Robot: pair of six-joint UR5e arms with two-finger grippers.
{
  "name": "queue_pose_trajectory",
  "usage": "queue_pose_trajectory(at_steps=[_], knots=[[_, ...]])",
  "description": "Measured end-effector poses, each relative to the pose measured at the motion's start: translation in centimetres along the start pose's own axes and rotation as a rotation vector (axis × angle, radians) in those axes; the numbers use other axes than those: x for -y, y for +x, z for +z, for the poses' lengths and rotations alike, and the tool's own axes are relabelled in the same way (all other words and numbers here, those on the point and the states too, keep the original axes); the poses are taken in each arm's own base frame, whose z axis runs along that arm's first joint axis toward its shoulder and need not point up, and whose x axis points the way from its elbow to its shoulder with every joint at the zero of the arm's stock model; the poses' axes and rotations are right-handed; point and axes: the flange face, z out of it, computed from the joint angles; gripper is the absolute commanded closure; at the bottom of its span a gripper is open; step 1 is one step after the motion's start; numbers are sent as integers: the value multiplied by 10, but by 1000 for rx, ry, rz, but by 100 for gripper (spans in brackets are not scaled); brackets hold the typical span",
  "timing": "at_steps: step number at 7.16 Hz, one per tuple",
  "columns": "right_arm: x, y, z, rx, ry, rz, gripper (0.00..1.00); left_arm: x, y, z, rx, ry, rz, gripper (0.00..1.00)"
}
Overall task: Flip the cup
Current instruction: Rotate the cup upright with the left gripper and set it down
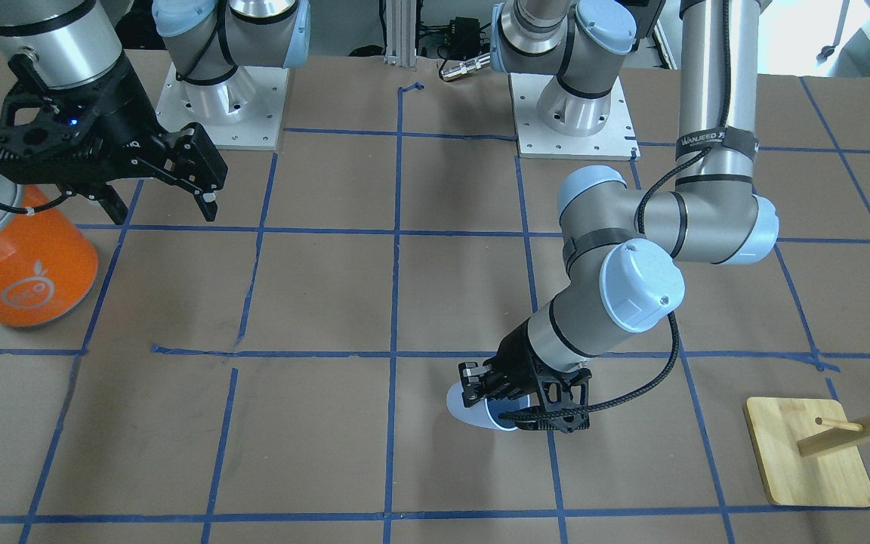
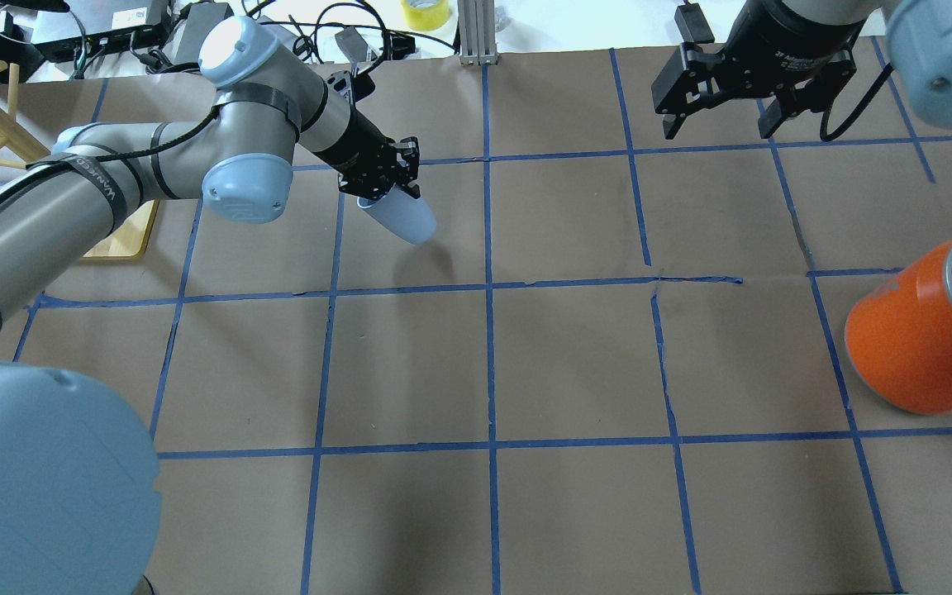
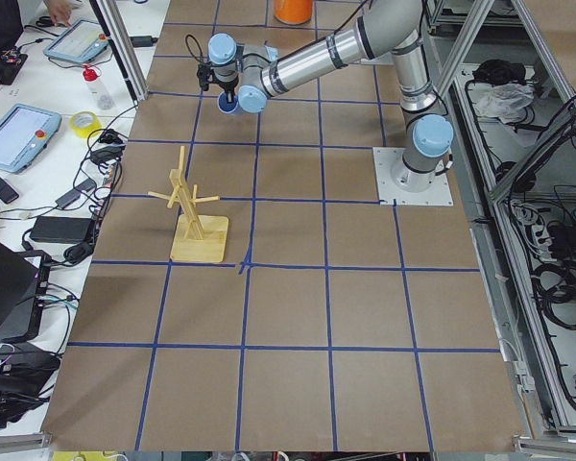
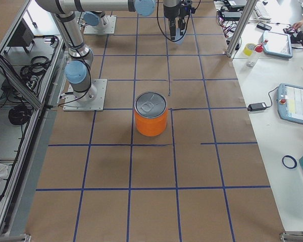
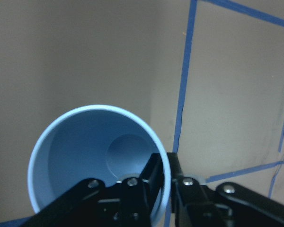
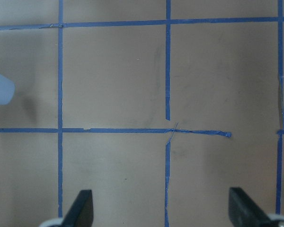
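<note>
The pale lavender-blue cup (image 2: 406, 219) hangs tilted in my left gripper (image 2: 377, 188), closed bottom pointing down and toward the table's middle. Its shadow lies on the paper beside it. In the left wrist view one finger is inside and one outside the cup's rim (image 5: 166, 187), and I look into its hollow (image 5: 94, 156). The front view shows the same grasp: cup (image 1: 469, 408), left gripper (image 1: 514, 397). My right gripper (image 2: 720, 128) is open and empty, far from the cup, above the table's back right; it also shows in the front view (image 1: 161, 211).
A large orange container (image 2: 914, 347) with a silver top stands at the right edge, under the right arm in the front view (image 1: 23, 264). A wooden peg stand (image 1: 809, 449) on a square base stands at the far left, beyond the left arm. Blue tape lines grid the brown paper.
</note>
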Motion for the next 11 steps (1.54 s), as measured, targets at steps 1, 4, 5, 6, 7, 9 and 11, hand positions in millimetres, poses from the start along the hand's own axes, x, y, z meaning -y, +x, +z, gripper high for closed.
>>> queue_pose_trajectory(at_steps=[1, 4, 5, 6, 7, 9, 11], knots=[[-1, 0, 2, 2, -4, -4, 0, 6, 1, -12, 47, 37, 1, 100], [-2, -1, 5, 11, -7, -5, 0, 34, -19, -58, 331, 146, 227, 100], [-2, -1, 5, 11, -8, -5, 0, 42, -41, -67, 400, 146, 279, 100], [-3, -1, 4, 11, -8, -5, 0, 45, -66, -68, 433, 132, 292, 100], [-3, -1, 4, 10, -8, -5, 0, 41, -85, -62, 447, 107, 292, 100], [-4, -1, 4, 11, -9, -6, 0, 35, -103, -45, 452, 82, 291, 100], [-4, -2, 3, 11, -8, -6, 0, 34, -110, -31, 450, 65, 289, 98]])
